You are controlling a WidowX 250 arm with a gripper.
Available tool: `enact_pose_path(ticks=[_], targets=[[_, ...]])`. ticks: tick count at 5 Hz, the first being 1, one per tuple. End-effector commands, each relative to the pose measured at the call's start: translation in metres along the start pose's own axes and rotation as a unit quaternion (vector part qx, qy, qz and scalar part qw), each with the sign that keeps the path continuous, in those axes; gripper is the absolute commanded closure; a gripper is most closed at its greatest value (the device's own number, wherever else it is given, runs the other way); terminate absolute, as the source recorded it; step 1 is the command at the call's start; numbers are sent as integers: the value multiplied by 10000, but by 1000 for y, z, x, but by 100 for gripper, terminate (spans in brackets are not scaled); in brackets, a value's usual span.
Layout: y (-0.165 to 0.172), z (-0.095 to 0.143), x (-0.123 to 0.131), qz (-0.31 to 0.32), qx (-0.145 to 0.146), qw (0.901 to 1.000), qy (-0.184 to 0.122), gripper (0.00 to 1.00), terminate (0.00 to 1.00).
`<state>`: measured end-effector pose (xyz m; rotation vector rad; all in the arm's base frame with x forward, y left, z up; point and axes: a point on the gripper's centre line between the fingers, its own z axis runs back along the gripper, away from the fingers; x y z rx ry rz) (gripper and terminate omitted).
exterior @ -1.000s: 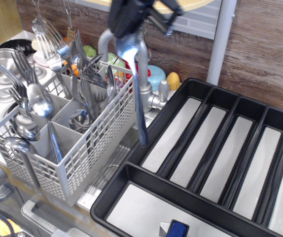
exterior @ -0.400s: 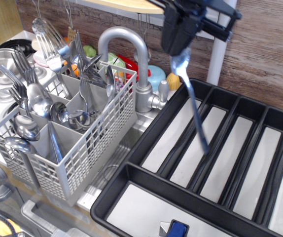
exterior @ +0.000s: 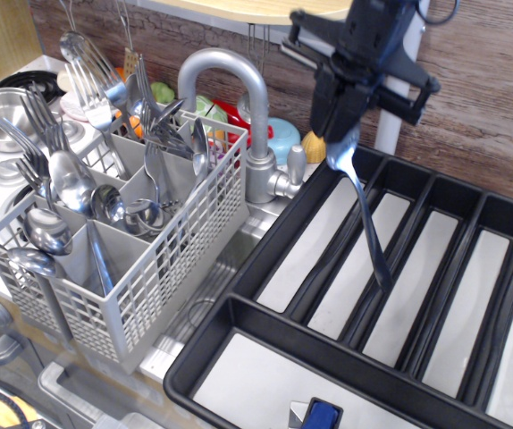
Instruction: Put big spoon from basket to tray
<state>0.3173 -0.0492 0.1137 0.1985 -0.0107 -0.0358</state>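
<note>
Pincer (exterior: 344, 136), reaching down from the top edge, grips the big spoon (exterior: 365, 207) by its bowl; the handle hangs tilted above the tray (exterior: 435, 214), well apart from the basket (exterior: 154, 268).

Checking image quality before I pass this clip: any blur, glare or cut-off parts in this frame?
In observation.image, the big spoon is slightly soft along its handle, though its outline reads; the hand is dark and runs off the top edge; steel in the basket throws bright glints; the tray is sharp, cropped at right and bottom.
</note>
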Motion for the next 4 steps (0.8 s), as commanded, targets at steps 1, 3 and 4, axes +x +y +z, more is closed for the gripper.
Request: enact_pose_path(ticks=[1,3,4], targets=[[-5,-8,6,-223,-144,9995,151,100,0],[-12,-38,-3,-690,165,9973,207,100,0],[-17,-47,-7,-724,72,9973,-102,100,100]])
